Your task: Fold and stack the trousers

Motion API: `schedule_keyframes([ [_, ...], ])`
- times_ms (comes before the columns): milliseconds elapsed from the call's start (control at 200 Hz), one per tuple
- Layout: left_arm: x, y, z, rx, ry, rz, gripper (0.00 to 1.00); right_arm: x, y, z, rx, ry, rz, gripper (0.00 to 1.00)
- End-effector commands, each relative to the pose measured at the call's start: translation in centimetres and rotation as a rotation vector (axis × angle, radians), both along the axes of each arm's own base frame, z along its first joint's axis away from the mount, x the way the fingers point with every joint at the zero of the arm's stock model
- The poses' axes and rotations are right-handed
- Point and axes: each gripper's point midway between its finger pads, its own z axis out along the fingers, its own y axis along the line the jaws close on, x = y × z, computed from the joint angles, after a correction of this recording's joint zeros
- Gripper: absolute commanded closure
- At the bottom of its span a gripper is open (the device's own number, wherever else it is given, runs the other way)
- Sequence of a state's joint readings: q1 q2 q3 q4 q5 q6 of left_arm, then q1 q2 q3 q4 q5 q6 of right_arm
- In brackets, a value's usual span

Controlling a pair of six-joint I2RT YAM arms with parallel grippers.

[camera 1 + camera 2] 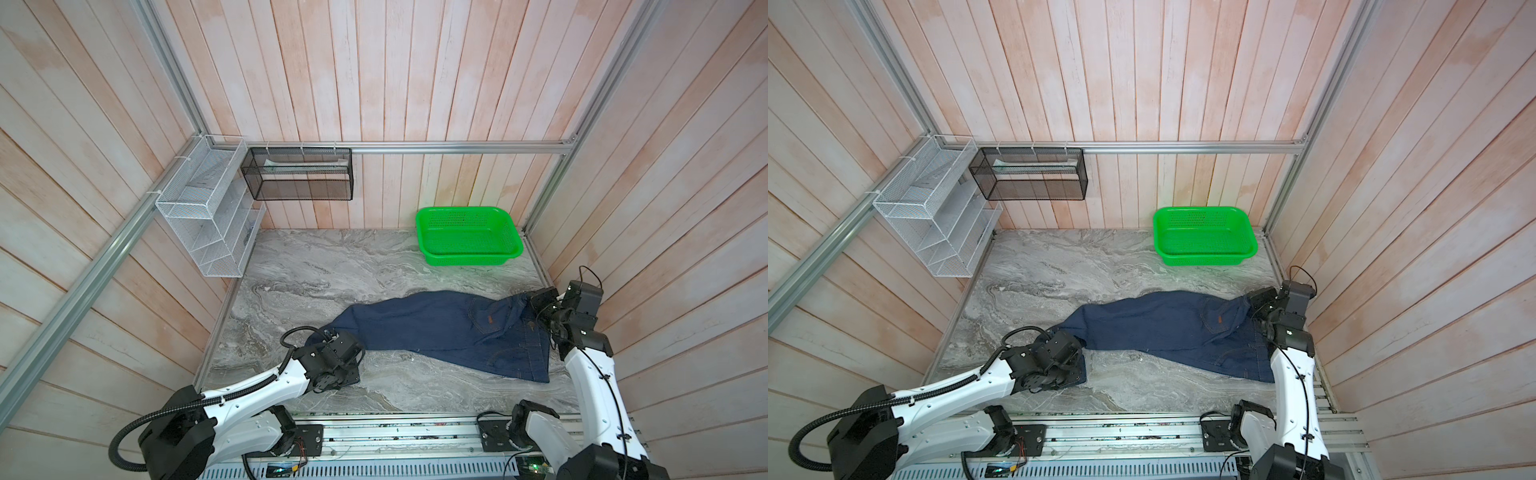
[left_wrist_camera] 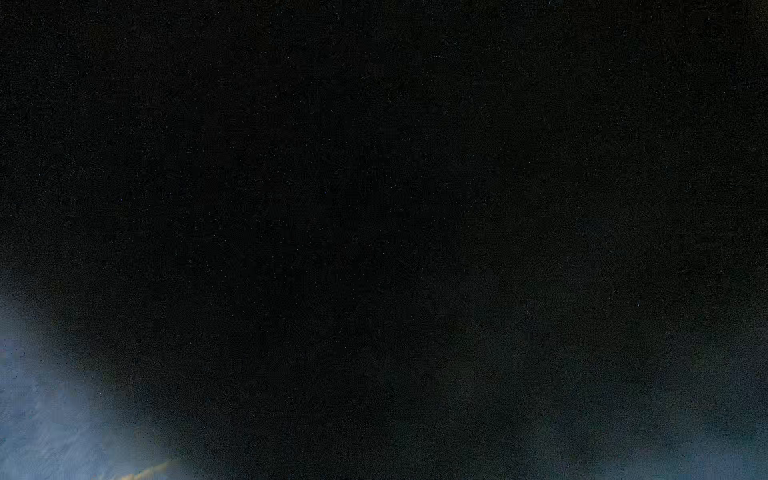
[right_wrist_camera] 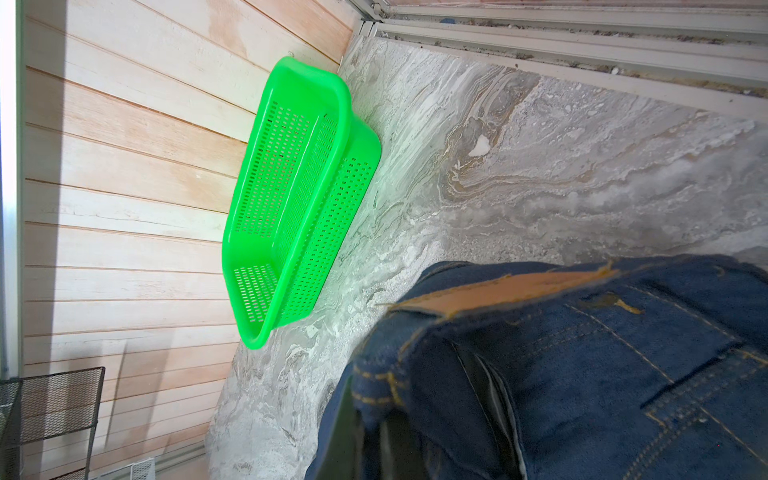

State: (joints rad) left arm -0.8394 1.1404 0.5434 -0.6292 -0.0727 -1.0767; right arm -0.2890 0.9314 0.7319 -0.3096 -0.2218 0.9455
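"Right wrist view: what did it catch?"

"Denim up close. It showed the trousers (image 3: 582,374) with their tan stitching and brown waistband patch (image 3: 498,291). Beyond them the green basket (image 3: 291,199) stood on the marble worktop (image 3: 540,166)."

"And the right gripper (image 1: 535,305)?"

"Its jaws were together, clamped on the waist end of the trousers. That was near the worktop's right edge in both top views."

"Where did the rest of them lie?"

"Unfolded across the near half of the worktop, legs running left. The left gripper (image 1: 330,336) sat low over the leg end, with cloth showing from under it."

"Was that gripper apart or together?"

"I couldn't tell — its wrist view was almost wholly dark, with only a blur of blue at one corner."

"And the basket?"

"It sat at the back right against the wall, well apart from the trousers."
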Motion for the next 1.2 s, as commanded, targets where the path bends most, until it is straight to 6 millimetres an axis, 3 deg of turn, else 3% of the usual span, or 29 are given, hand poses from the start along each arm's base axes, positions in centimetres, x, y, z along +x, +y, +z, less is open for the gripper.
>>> schedule_keyframes([
  [0,0.5,1.0,-0.3,0.075,-0.018,0.021,0.52,0.4,-0.2,0.9,-0.026,-0.032,0.004,1.0],
  [215,0.2,3.0,-0.4,0.198,0.0,0.013,0.54,0.4,-0.2,0.9,-0.026,-0.033,0.005,1.0],
  [440,-0.4,2.2,-2.3,0.187,0.062,-0.04,0.58,0.4,-0.2,0.6,-0.022,-0.031,0.006,1.0],
  [545,-0.9,2.5,-3.1,0.202,0.089,-0.047,0.67,0.4,-0.3,0.7,-0.025,-0.032,0.005,1.0],
  [670,-0.7,3.3,-2.3,0.229,0.066,-0.031,0.82,0.4,-0.4,0.9,-0.026,-0.034,0.001,1.0],
  [865,0.5,5.0,1.4,0.288,-0.016,0.016,1.0,0.5,-0.4,1.4,-0.022,-0.045,0.002,1.0],
  [955,1.5,5.3,3.6,0.277,-0.072,0.041,1.0,0.5,-0.4,1.9,-0.02,-0.051,0.0,1.0],
  [1100,2.9,7.6,9.9,0.303,-0.221,0.16,1.0,0.2,-0.5,3.6,-0.009,-0.082,0.0,1.0],
  [1195,3.0,10.4,14.7,0.323,-0.339,0.273,1.0,0.0,-0.4,4.9,0.02,-0.108,-0.003,1.0],
])
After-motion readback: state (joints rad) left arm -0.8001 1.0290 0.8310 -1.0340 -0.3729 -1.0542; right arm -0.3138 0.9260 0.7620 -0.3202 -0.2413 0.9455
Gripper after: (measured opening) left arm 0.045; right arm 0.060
